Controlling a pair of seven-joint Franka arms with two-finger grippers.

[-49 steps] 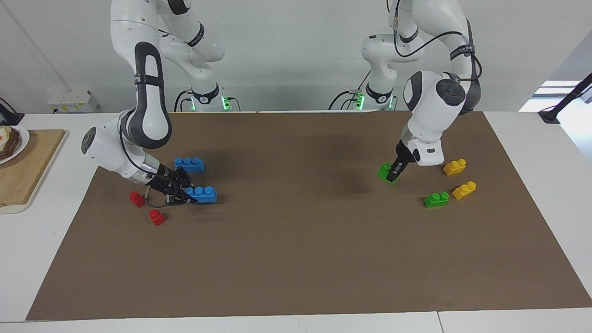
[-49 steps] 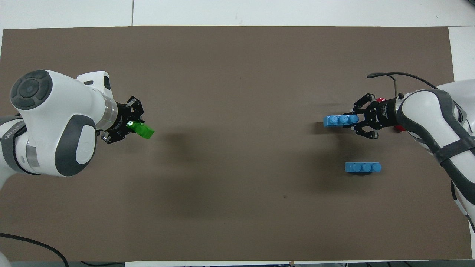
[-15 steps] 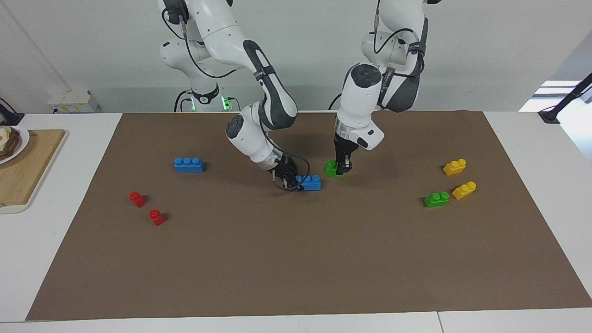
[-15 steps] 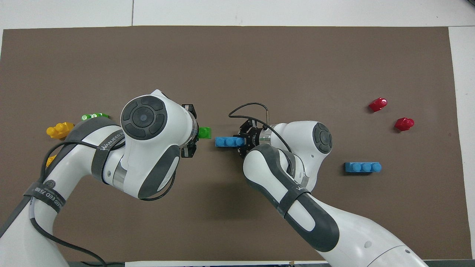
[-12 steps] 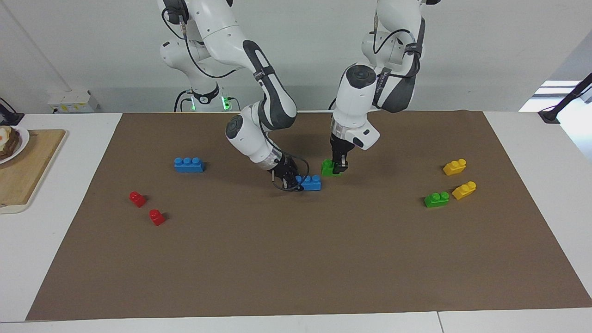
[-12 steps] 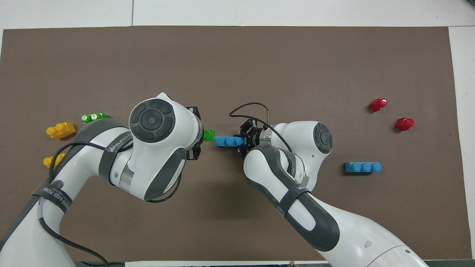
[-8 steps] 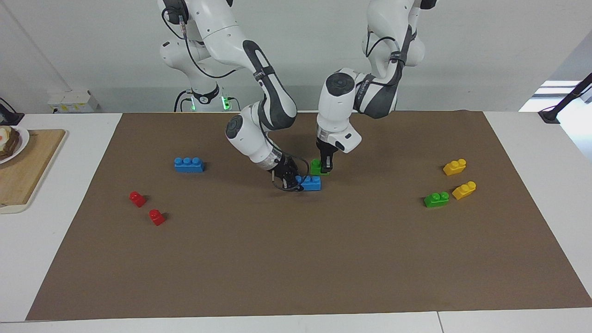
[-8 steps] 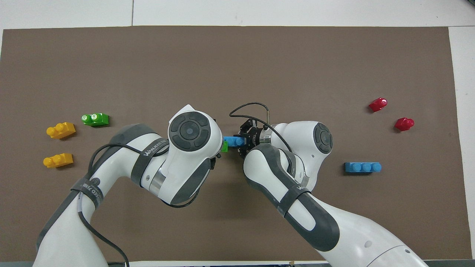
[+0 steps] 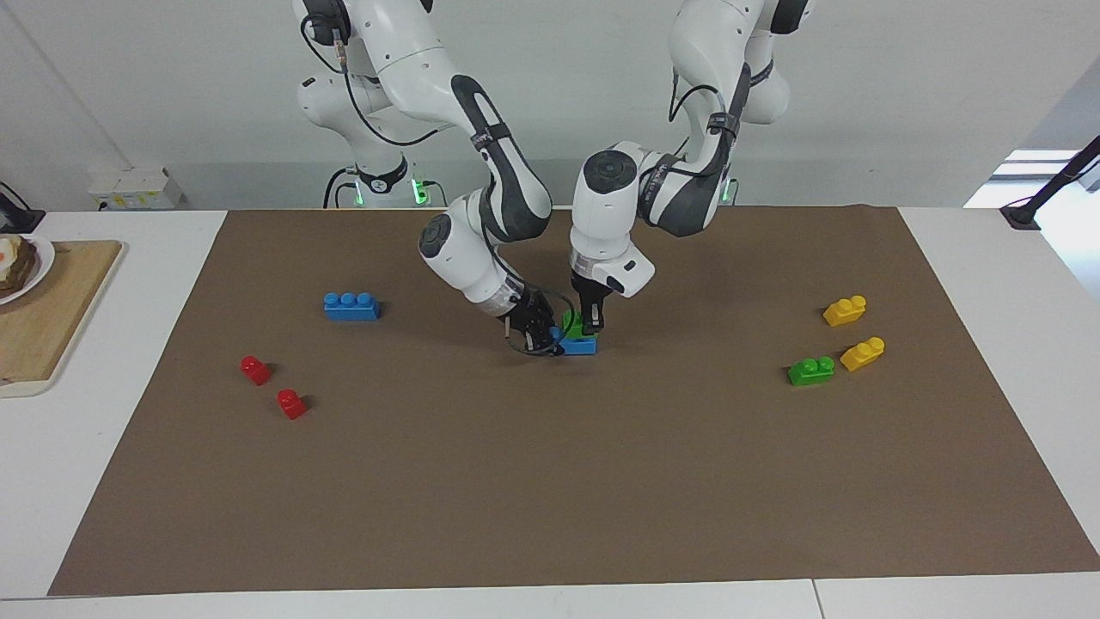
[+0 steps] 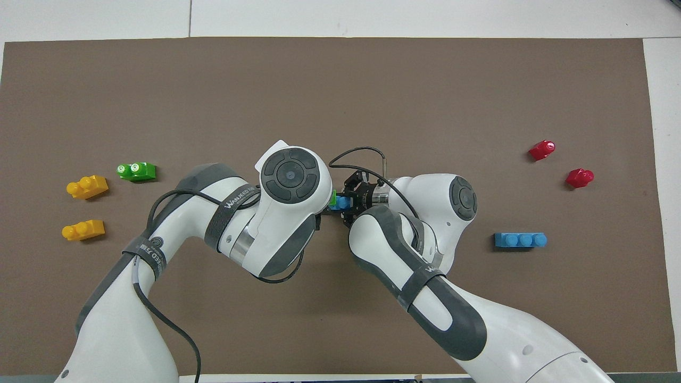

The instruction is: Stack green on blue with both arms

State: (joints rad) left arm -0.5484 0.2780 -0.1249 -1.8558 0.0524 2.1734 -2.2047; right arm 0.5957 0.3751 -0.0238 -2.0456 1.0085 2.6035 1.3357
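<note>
Green brick: small bright green brick (image 9: 572, 326) is held just above the blue brick at mid-table; only a sliver of it (image 10: 333, 199) shows from above, under the left arm's wrist.
Blue brick: held brick (image 9: 581, 346) lies on the mat, its end toward the right arm's end of the table inside the right gripper.
Left gripper: left gripper (image 9: 591, 325) points straight down, fingers pinched on the green brick.
Right gripper: right gripper (image 9: 540, 330) comes in low and slanted, fingers clamped on the blue brick's end; a thin black cable loops around it.
Surface: brown mat (image 9: 550, 481) over most of a white table (image 9: 997, 593); pale grey wall at the robots' end.
Spare blue brick: second blue brick (image 9: 351, 306) lies on the mat toward the right arm's end, well apart from the held bricks.
Red bricks: two red bricks (image 9: 255, 370) (image 9: 291, 403) near each other, farther from the robots than the spare blue brick.
Spare green brick: second green brick (image 9: 810, 370) lies toward the left arm's end, just beside one yellow brick.
Yellow bricks: two yellow bricks (image 9: 845, 310) (image 9: 862, 353) at the same end.
Off the mat: wooden board (image 9: 43, 314) with a plate (image 9: 34, 266) of food at the table edge.
Obstruction: both arms' wrists cover the held bricks from above.
Writing: strap on the left arm (image 10: 234, 205) reads "WANJEED"; the rest is not legible.
</note>
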